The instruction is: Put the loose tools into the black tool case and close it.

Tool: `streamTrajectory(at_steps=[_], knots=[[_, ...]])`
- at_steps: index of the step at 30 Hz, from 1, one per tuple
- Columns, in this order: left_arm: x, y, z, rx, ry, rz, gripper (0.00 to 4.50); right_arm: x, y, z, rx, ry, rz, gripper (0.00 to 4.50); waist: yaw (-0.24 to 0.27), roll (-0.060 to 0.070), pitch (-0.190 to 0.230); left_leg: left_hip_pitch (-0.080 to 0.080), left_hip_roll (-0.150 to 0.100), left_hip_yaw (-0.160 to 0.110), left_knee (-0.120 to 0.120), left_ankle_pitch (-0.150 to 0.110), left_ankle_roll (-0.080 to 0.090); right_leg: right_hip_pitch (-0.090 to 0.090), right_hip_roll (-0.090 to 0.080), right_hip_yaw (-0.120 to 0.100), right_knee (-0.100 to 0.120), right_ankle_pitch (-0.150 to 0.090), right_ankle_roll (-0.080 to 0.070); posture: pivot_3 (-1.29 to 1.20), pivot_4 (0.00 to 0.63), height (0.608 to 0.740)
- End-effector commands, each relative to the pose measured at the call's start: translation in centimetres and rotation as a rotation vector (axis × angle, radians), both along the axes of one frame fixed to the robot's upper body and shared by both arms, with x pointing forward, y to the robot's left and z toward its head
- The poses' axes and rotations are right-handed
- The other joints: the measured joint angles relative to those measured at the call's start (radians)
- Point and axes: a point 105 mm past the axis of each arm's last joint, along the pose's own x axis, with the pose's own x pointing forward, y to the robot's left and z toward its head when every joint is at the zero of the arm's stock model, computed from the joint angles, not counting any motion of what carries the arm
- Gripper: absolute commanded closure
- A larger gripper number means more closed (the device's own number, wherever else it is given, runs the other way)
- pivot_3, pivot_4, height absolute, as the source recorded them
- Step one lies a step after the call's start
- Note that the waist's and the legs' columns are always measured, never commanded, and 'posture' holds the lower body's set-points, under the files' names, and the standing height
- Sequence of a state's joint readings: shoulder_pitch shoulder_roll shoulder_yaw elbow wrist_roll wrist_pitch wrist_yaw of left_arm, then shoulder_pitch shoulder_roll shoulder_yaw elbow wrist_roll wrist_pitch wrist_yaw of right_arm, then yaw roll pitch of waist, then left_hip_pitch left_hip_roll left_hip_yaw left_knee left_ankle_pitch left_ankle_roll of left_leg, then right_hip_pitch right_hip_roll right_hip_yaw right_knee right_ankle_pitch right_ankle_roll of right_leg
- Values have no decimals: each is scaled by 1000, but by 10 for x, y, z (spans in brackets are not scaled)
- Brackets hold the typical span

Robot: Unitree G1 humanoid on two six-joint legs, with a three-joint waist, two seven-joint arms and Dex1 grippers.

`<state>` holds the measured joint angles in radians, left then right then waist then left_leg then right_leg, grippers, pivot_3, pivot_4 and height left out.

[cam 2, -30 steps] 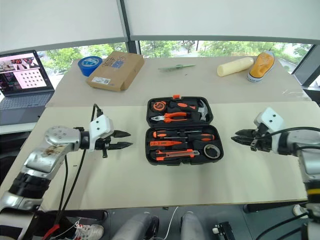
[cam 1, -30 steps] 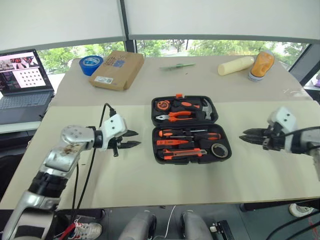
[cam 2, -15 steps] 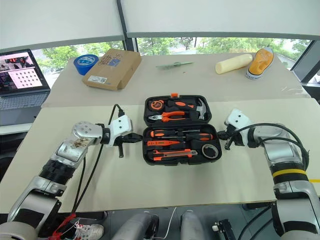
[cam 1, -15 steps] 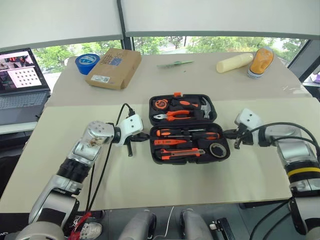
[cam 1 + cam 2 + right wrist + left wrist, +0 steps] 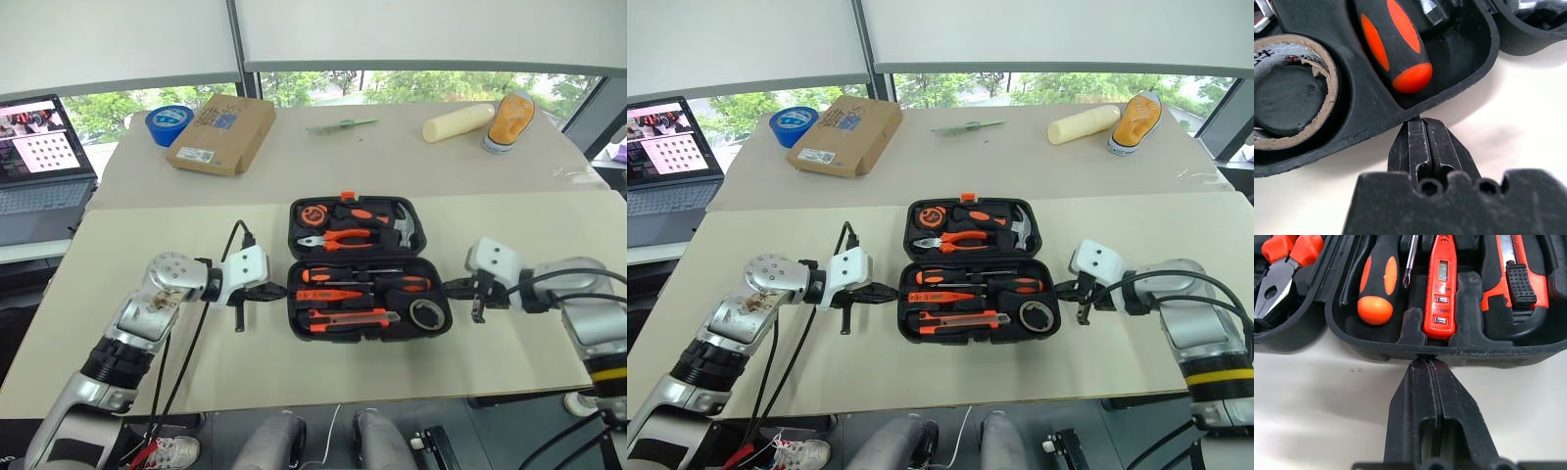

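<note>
Left claw point(image 5: 1426, 363) closed and empty, tip at the left wall of the open tool case point(image 5: 364, 333) on the table point(image 5: 294, 362), right claw point(image 5: 1422, 125) closed and empty at its right wall, screwdrivers point(image 5: 367, 284), knife point(image 5: 355, 317) and tape roll point(image 5: 428, 315) in the slots

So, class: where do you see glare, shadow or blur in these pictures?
Left eye view: bright daylight from the windows behind the black tool case. Right wrist view: soft shadow under the case rim; the right gripper is blurred near the lens. Left wrist view: sharp tools.
</note>
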<state>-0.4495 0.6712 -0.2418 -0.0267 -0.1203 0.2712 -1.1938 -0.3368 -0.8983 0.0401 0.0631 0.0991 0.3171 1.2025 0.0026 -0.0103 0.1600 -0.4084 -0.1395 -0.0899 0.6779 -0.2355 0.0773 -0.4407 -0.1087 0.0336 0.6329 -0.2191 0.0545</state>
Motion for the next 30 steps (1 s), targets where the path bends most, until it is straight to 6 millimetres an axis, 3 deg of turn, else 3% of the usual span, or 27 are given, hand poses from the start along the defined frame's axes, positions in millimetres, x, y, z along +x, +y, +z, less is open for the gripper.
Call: streamTrajectory(at_steps=[1, 5, 11, 15, 20, 21, 25, 27, 30], knots=[[-22, -22, 3, -13, -22, -137, 4467, -18, 36, 17, 67, -47, 164, 4500, 0, 0, 0, 0, 0, 0, 0, 0, 0, 0, 0, 0, 0, 0, 0, 0, 150, 735], [-32, -16, -2, -4, -7, -133, 4467, -33, 35, 10, 49, -35, 159, 4500, 2, 0, 0, 1, 0, 0, 0, 0, 0, 1, 0, 0, 0, 0, 0, 0, 150, 735], [-65, -7, -14, 26, 21, -173, 4467, -55, 28, 4, 25, -19, 137, 4500, 4, 0, 0, 3, 1, 0, -1, -1, 1, 2, 0, 1, -1, 0, 0, 0, 150, 735], [-64, -1, -20, 33, 28, -122, 4467, -56, 19, 3, -9, -40, 90, 4500, 9, 0, 0, 4, 1, 1, -1, -2, 1, 4, 0, 1, -1, 0, 0, 0, 150, 735], [-51, 32, -32, 102, 61, 30, 4467, -53, -5, 7, -57, -41, 8, 4500, 9, 0, 0, 5, 1, 1, 0, -5, -4, 5, 0, 1, -1, 0, 0, 0, 150, 735], [-48, 38, -32, 106, 63, 61, 4496, -53, -8, 9, -49, -37, -10, 4213, 9, 0, 0, 6, 1, 1, -1, -5, -4, 5, 0, 1, -1, 0, 0, 0, 150, 735], [-32, 73, -25, 78, 105, 219, 3413, -44, -22, 21, -9, -49, -105, 3052, 6, 0, 0, 10, 3, 2, -2, -7, -1, 8, 0, 1, -1, 0, 0, 0, 150, 735], [-17, 88, -12, 15, 125, 331, 2738, -35, -26, 29, 40, -48, -175, 2393, 4, 1, -1, 10, 5, 3, -2, -8, 1, 8, 1, 1, -1, 1, -2, 0, 150, 735], [18, 93, 24, -227, 167, 538, 1599, -9, -22, 45, 159, -81, -298, 1292, 5, 0, 0, 10, 7, 5, -1, -8, 1, 6, 3, -2, 0, 3, -5, 0, 150, 735]])
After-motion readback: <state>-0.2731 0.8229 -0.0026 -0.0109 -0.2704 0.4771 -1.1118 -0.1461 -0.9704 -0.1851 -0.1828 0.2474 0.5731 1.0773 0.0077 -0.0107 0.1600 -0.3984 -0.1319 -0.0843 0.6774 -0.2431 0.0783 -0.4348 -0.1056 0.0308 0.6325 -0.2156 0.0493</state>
